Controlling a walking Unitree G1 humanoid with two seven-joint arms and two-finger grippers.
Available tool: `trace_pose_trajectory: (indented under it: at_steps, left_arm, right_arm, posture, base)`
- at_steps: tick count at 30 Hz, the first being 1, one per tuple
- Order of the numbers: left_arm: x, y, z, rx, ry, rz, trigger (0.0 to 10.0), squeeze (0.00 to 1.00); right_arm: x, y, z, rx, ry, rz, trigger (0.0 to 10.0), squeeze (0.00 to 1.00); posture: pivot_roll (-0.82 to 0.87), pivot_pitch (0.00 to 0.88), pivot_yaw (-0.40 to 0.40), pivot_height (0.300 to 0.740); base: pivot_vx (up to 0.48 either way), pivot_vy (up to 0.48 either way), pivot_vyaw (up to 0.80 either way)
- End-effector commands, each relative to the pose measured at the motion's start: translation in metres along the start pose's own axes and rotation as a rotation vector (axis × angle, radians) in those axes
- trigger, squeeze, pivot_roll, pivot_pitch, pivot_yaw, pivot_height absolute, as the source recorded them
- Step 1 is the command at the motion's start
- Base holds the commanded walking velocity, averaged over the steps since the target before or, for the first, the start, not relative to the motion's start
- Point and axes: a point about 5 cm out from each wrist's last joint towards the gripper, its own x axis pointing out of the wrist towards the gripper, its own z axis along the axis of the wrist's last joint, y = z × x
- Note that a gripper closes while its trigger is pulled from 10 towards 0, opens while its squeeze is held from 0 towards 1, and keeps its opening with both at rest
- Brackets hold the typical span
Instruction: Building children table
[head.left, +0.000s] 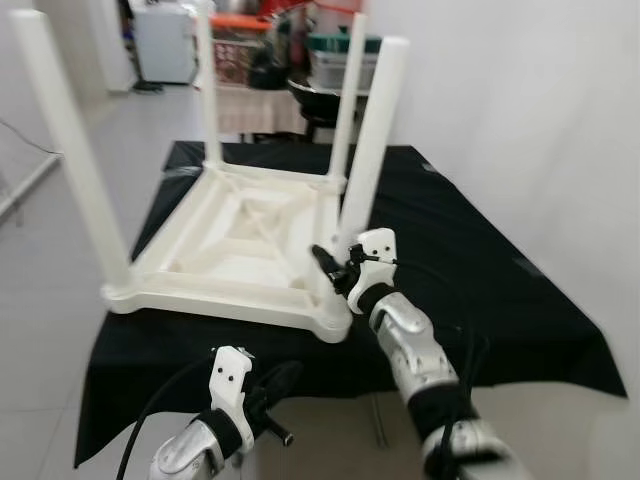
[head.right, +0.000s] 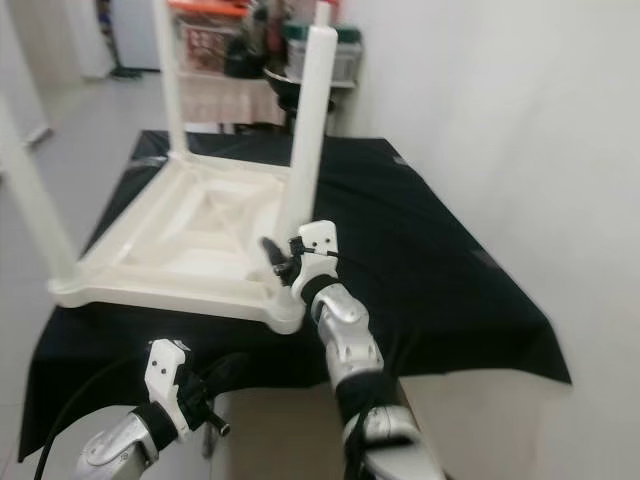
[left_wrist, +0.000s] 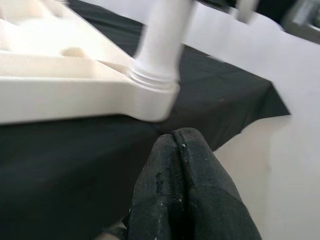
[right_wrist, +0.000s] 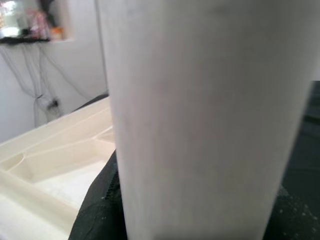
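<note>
The left end effector (head.left: 268, 400) hovers near the front edge of the tabletop (head.left: 470, 270), its two black fingers pressed together and holding nothing. Just beyond, the right end effector (head.left: 335, 266) is at the base of the nearest leg (head.left: 372, 150); the right wrist view shows black fingers (right_wrist: 95, 210) either side of that leg, so it appears clamped on it.

The children's table (head.left: 240, 240) lies inverted on the black-draped tabletop, four legs pointing up, its near corner close to the front edge.

Risk, as judged: if the nearest leg is not fully seated in its corner socket (left_wrist: 155, 82), a sideways push could tilt it or slide the whole frame toward the edge. The black cloth (head.left: 150, 350) may slip under load.

Farther back stand a cluttered side table (head.left: 260, 100) with baskets (head.left: 340, 60), and a white appliance (head.left: 165, 40). The wall (head.left: 540, 130) lies close on the right, limiting arm swing.
</note>
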Motion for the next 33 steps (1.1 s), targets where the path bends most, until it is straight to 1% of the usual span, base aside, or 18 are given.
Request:
trace_pose_trajectory:
  at_steps: [1, 2, 3, 5, 9, 10, 13, 14, 16, 18, 19, 20, 21, 23, 24, 27, 32, 33]
  left_arm:
    - [0.001, -0.001, 0.001, 0.009, 0.004, -0.014, 10.0, 0.00]
    - [0.002, -0.001, 0.001, 0.004, 0.005, -0.017, 10.0, 0.00]
    - [0.002, -0.001, 0.001, 0.004, 0.005, -0.017, 10.0, 0.00]
    - [0.003, 0.000, 0.001, -0.003, 0.002, -0.017, 10.0, 0.00]
    - [0.003, 0.000, 0.002, 0.000, 0.000, -0.014, 10.0, 0.00]
    - [0.005, 0.000, 0.002, 0.006, -0.004, -0.009, 10.0, 0.00]
    - [0.005, 0.000, 0.002, 0.008, -0.005, -0.007, 10.0, 0.00]
    - [0.005, 0.000, 0.002, 0.008, -0.006, -0.007, 10.0, 0.00]
    - [0.006, 0.000, 0.003, 0.007, -0.008, -0.006, 10.0, 0.00]
    - [0.006, 0.000, 0.003, 0.007, -0.008, -0.006, 10.0, 0.00]
    - [0.007, 0.000, 0.003, 0.006, -0.009, -0.006, 10.0, 0.00]
    - [0.007, 0.000, 0.003, 0.006, -0.009, -0.007, 10.0, 0.00]
    - [0.008, 0.000, 0.003, 0.006, -0.010, -0.007, 10.0, 0.00]
    - [0.008, 0.000, 0.003, 0.006, -0.011, -0.006, 10.0, 0.00]
    - [0.008, 0.000, 0.003, 0.006, -0.011, -0.006, 10.0, 0.00]
    - [0.009, 0.001, 0.003, 0.008, -0.012, -0.004, 10.0, 0.00]
    - [0.009, 0.001, 0.003, 0.008, -0.011, -0.004, 10.0, 0.00]
    - [0.009, 0.001, 0.003, 0.008, -0.010, -0.005, 10.0, 0.00]
  right_arm:
    - [-0.016, 0.013, -0.048, 0.084, 0.215, 0.012, 0.0, 0.00]
    - [-0.012, 0.020, -0.044, 0.079, 0.200, 0.056, 0.0, 0.00]
    - [-0.012, 0.020, -0.044, 0.079, 0.200, 0.056, 0.0, 0.00]
    - [-0.003, 0.021, -0.033, 0.034, 0.167, 0.084, 0.0, 0.00]
    - [0.001, 0.022, -0.030, 0.017, 0.163, 0.097, 0.0, 0.00]
    - [0.010, 0.028, -0.018, 0.001, 0.147, 0.156, 10.0, 1.00]
    - [0.013, 0.032, -0.011, -0.012, 0.141, 0.189, 10.0, 1.00]
    - [0.015, 0.034, -0.006, 0.000, 0.124, 0.237, 10.0, 1.00]
    - [0.018, 0.034, 0.010, -0.008, 0.062, 0.400, 10.0, 1.00]
    - [0.018, 0.034, 0.010, -0.008, 0.062, 0.400, 10.0, 1.00]
    - [0.019, 0.029, 0.020, -0.024, 0.027, 0.492, 10.0, 1.00]
    - [0.018, 0.024, 0.027, -0.043, 0.008, 0.589, 10.0, 0.21]
    - [0.017, 0.017, 0.032, -0.067, 0.004, 0.686, 10.0, 0.00]
    - [0.014, 0.007, 0.038, -0.106, 0.012, 0.808, 10.0, 0.00]
    - [0.014, 0.007, 0.038, -0.106, 0.012, 0.808, 10.0, 0.00]
    - [0.013, -0.004, 0.043, -0.124, 0.052, 0.905, 10.0, 0.00]
    - [0.015, -0.010, 0.044, -0.126, 0.084, 0.927, 10.0, 0.00]
    - [0.015, -0.013, 0.043, -0.119, 0.090, 0.921, 1.5, 0.00]
  posture:
    - [0.05, 0.000, -0.074, 0.740]
    - [0.05, 0.000, -0.078, 0.740]
    - [0.05, 0.000, -0.078, 0.740]
    - [0.05, 0.000, -0.083, 0.740]
    - [0.05, 0.000, -0.085, 0.740]
    - [0.06, 0.000, -0.091, 0.740]
    - [0.06, 0.000, -0.091, 0.740]
    - [0.06, 0.000, -0.093, 0.740]
    - [0.06, 0.000, -0.096, 0.740]
    - [0.06, 0.000, -0.096, 0.740]
    - [0.06, 0.000, -0.099, 0.740]
    - [0.06, 0.000, -0.098, 0.740]
    - [0.07, 0.000, -0.102, 0.740]
    - [0.07, 0.000, -0.102, 0.740]
    - [0.07, 0.000, -0.102, 0.740]
    - [0.07, 0.000, -0.101, 0.740]
    - [0.07, 0.000, -0.102, 0.740]
    - [0.08, 0.000, -0.103, 0.740]
  base:
    - [0.000, 0.000, 0.00]
    - [0.000, 0.000, 0.00]
    - [0.000, 0.000, 0.00]
    - [0.000, 0.000, 0.00]
    - [0.000, 0.000, 0.00]
    - [0.000, 0.000, 0.00]
    - [0.000, 0.000, 0.00]
    - [0.000, 0.000, 0.00]
    - [0.000, 0.000, 0.00]
    - [0.000, 0.000, 0.00]
    - [0.000, 0.000, 0.00]
    - [0.000, 0.000, 0.00]
    - [0.000, 0.000, 0.00]
    - [0.000, 0.000, 0.00]
    - [0.000, 0.000, 0.00]
    - [0.000, 0.000, 0.00]
    - [0.000, 0.000, 0.00]
    - [0.000, 0.000, 0.00]
